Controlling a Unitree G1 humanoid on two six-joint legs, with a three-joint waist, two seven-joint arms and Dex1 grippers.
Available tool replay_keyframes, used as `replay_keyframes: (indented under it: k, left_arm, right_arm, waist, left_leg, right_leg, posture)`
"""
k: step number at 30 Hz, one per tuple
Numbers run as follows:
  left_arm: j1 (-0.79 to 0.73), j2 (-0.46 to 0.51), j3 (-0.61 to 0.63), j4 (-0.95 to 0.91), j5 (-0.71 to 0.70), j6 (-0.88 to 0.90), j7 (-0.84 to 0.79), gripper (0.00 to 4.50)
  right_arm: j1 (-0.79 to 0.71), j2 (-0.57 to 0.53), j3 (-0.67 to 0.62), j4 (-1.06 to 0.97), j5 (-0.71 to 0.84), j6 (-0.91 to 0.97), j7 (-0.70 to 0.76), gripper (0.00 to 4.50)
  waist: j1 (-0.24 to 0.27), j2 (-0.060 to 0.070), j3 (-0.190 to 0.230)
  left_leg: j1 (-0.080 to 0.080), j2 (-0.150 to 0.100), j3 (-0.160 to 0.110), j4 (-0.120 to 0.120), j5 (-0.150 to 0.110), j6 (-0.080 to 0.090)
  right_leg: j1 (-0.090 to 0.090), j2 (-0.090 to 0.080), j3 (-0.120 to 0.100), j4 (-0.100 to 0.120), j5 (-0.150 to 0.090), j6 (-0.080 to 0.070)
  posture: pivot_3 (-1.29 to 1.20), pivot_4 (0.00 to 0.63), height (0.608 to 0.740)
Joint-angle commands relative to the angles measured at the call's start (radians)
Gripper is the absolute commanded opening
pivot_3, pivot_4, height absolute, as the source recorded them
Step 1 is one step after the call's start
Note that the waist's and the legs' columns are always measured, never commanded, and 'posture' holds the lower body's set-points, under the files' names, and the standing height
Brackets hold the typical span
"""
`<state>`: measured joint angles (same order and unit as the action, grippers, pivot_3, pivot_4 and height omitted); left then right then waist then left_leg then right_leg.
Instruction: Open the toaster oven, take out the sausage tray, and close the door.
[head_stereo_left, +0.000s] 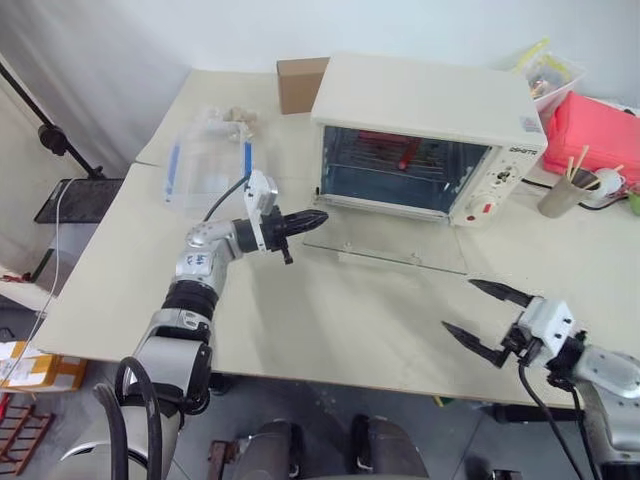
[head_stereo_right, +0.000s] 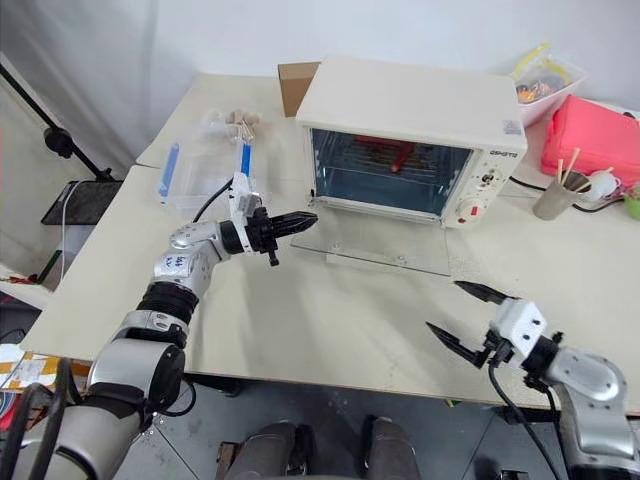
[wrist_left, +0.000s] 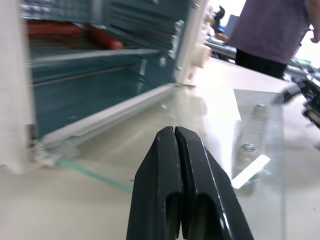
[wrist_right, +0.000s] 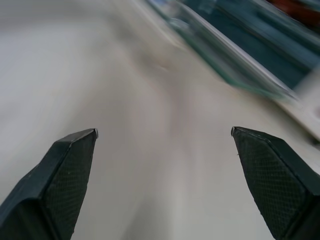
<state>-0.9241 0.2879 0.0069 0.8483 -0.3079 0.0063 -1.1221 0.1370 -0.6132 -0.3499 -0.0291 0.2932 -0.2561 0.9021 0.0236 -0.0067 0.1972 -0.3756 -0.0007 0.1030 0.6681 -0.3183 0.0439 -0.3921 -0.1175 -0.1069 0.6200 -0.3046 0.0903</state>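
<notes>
From the head, the boxy cream toaster oven (head_stereo_left: 425, 135) stands at the table's (head_stereo_left: 330, 330) far side, its clear glass door (head_stereo_left: 385, 238) lying flat and red sausages on the sausage tray (head_stereo_left: 400, 152) inside. The left gripper (head_stereo_left: 318, 216) (black fingers pressed together, empty) hovers beside the door's left edge. In the right wrist view, the right gripper (wrist_right: 165, 132) spreads its textured fingertips (wrist_right: 75, 150) wide over bare tabletop.

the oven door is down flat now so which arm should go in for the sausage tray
Probably the left. Its end effector hovers beside the open door, pointing toward the toaster oven, but shut. The right end effector is open yet farther back. The sausage tray sits inside.
</notes>
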Motion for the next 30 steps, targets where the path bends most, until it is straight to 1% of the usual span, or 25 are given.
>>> replay_keyframes:
  k: [1,2,3,5,6,7,9,11,12,13,14,15,17,20,21,24,25,30]
  left_arm:
    - [0.041,-0.005,-0.018,0.005,0.04,-0.043,-0.009,0.04]
    - [0.053,-0.008,-0.016,-0.004,0.042,-0.046,-0.006,0.04]
    - [0.07,-0.01,-0.014,-0.016,0.044,-0.049,-0.001,0.04]
    - [0.108,-0.017,-0.004,-0.044,0.044,-0.043,0.029,0.04]
    - [0.126,-0.02,-0.002,-0.058,0.048,-0.044,0.047,0.04]
    - [0.146,-0.022,0.001,-0.085,0.044,-0.033,0.055,0.04]
    - [0.18,-0.026,0.002,-0.138,0.037,-0.017,0.07,0.04]
    - [0.228,-0.034,0.026,-0.222,0.021,0.007,0.128,0.47]
    - [0.251,-0.037,0.038,-0.266,0.006,0.019,0.141,0.62]
    - [0.268,-0.039,0.045,-0.299,-0.004,0.03,0.15,0.89]
    - [0.29,-0.038,0.052,-0.343,-0.012,0.037,0.167,1.16]
    - [0.317,-0.034,0.061,-0.393,-0.019,0.036,0.183,1.52]
    - [0.364,-0.026,0.075,-0.479,-0.041,0.052,0.204,2.08]
    - [0.413,-0.017,0.084,-0.57,-0.057,0.084,0.228,3.14]
    - [0.421,-0.015,0.084,-0.588,-0.06,0.093,0.233,3.35]
    - [0.452,-0.011,0.088,-0.671,-0.099,0.142,0.24,4.26]
    - [0.459,-0.012,0.09,-0.693,-0.107,0.154,0.248,4.46]
    - [0.467,-0.016,0.094,-0.734,-0.127,0.186,0.282,4.46]
  right_arm:
    - [0.054,0.003,-0.11,-0.133,-0.029,0.163,-0.199,4.5]
    - [0.058,-0.008,-0.113,-0.172,-0.029,0.211,-0.221,4.5]
    - [0.046,-0.017,-0.105,-0.21,-0.008,0.221,-0.215,4.5]
    - [-0.011,-0.033,-0.073,-0.282,0.028,0.257,-0.208,4.5]
    - [-0.05,-0.039,-0.048,-0.301,0.022,0.263,-0.208,4.5]
    - [-0.091,-0.049,-0.002,-0.329,0.04,0.325,-0.194,4.5]
    - [-0.164,-0.062,0.083,-0.346,0.011,0.359,-0.177,4.5]
    - [-0.312,-0.032,0.202,-0.301,-0.07,0.375,-0.212,4.5]
    - [-0.381,-0.011,0.252,-0.27,-0.107,0.374,-0.231,4.5]
    - [-0.425,0.002,0.283,-0.248,-0.131,0.372,-0.243,4.5]
    - [-0.48,0.023,0.318,-0.206,-0.196,0.383,-0.294,4.5]
    - [-0.558,0.027,0.384,-0.125,-0.322,0.341,-0.352,4.5]
    - [-0.696,0.05,0.488,0.042,-0.489,0.224,-0.431,4.5]
    - [-0.853,0.096,0.563,0.26,-0.615,0.134,-0.554,4.5]
    - [-0.885,0.106,0.575,0.313,-0.636,0.103,-0.579,4.5]
    - [-1.028,0.156,0.615,0.531,-0.717,0.038,-0.706,4.5]
    - [-1.068,0.172,0.626,0.594,-0.733,0.02,-0.735,4.5]
    - [-1.192,0.22,0.674,0.801,-0.789,-0.03,-0.787,4.5]
  waist:
    - [-0.002,0.0,0.0]
    - [-0.005,0.0,0.0]
    - [-0.008,0.0,0.0]
    - [-0.015,0.0,0.0]
    - [-0.021,0.0,0.0]
    - [-0.023,0.001,0.0]
    - [-0.026,0.0,0.0]
    - [-0.025,0.0,-0.001]
    - [-0.025,0.0,-0.001]
    - [-0.027,0.0,-0.001]
    - [-0.029,0.0,-0.001]
    - [-0.029,0.0,-0.001]
    - [-0.03,0.0,-0.001]
    - [-0.026,0.0,-0.001]
    - [-0.026,0.0,-0.001]
    - [-0.031,0.0,-0.001]
    - [-0.03,0.0,-0.001]
    - [-0.039,0.0,-0.001]
  left_leg:
    - [0.001,0.0,0.0,0.0,0.0,0.0]
    - [0.001,0.001,0.0,-0.001,0.0,-0.001]
    - [0.002,0.001,0.001,-0.001,-0.001,-0.001]
    - [0.001,0.002,0.001,-0.002,-0.001,-0.001]
    - [0.001,0.003,0.001,-0.001,-0.001,-0.001]
    - [0.002,0.002,0.001,-0.001,0.0,-0.001]
    - [0.004,0.003,0.001,-0.001,-0.001,-0.001]
    - [0.004,0.003,0.0,-0.001,-0.001,-0.001]
    - [0.004,0.003,0.0,-0.001,-0.001,-0.001]
    - [0.003,0.003,0.0,-0.001,-0.001,-0.001]
    - [0.003,0.003,0.001,-0.001,-0.001,-0.001]
    - [0.003,0.003,0.001,-0.001,0.0,-0.001]
    - [0.002,0.003,0.001,-0.001,0.0,-0.001]
    - [0.001,0.002,0.0,-0.001,0.0,-0.001]
    - [0.0,0.002,-0.001,0.0,0.0,-0.001]
    - [-0.002,0.002,-0.001,0.0,0.0,-0.001]
    - [-0.002,0.001,-0.001,0.0,0.0,0.0]
    - [-0.003,0.002,-0.003,0.0,0.001,0.0]
  right_leg:
    - [0.0,0.0,0.001,0.0,0.0,0.0]
    - [0.0,0.0,0.002,0.0,0.0,0.0]
    - [-0.001,0.0,0.002,0.001,0.0,0.0]
    - [-0.001,0.001,0.003,0.001,0.0,0.0]
    - [-0.001,0.001,0.002,0.001,0.0,0.0]
    - [-0.001,0.001,0.003,0.001,0.0,0.0]
    - [0.0,0.001,0.003,0.0,0.0,0.0]
    - [0.0,0.0,0.002,0.001,0.0,0.0]
    - [-0.001,0.0,0.002,0.001,0.0,0.0]
    - [-0.001,0.0,0.002,0.002,0.0,0.0]
    - [-0.001,0.0,0.002,0.002,0.0,0.0]
    - [-0.001,0.0,0.002,0.003,0.0,0.0]
    - [-0.002,0.0,0.002,0.004,0.0,-0.001]
    - [-0.003,0.0,0.001,0.005,0.0,-0.001]
    - [-0.003,0.0,0.0,0.005,0.0,-0.001]
    - [-0.003,0.0,-0.001,0.004,0.0,0.0]
    - [-0.003,0.0,-0.001,0.004,0.0,0.0]
    - [-0.003,0.0,-0.002,0.004,0.0,0.0]
  posture:
    - [0.0,0.15,0.74]
    - [0.0,0.15,0.74]
    - [0.0,0.15,0.74]
    - [0.0,0.15,0.74]
    - [0.0,0.15,0.74]
    - [0.0,0.15,0.74]
    - [0.0,0.15,0.74]
    - [0.0,0.15,0.74]
    - [0.0,0.15,0.74]
    - [0.0,0.15,0.74]
    - [0.0,0.15,0.74]
    - [0.0,0.15,0.74]
    - [0.0,0.15,0.74]
    - [0.0,0.15,0.74]
    - [0.0,0.15,0.74]
    - [0.0,0.15,0.74]
    - [0.0,0.15,0.74]
    - [0.0,0.15,0.74]
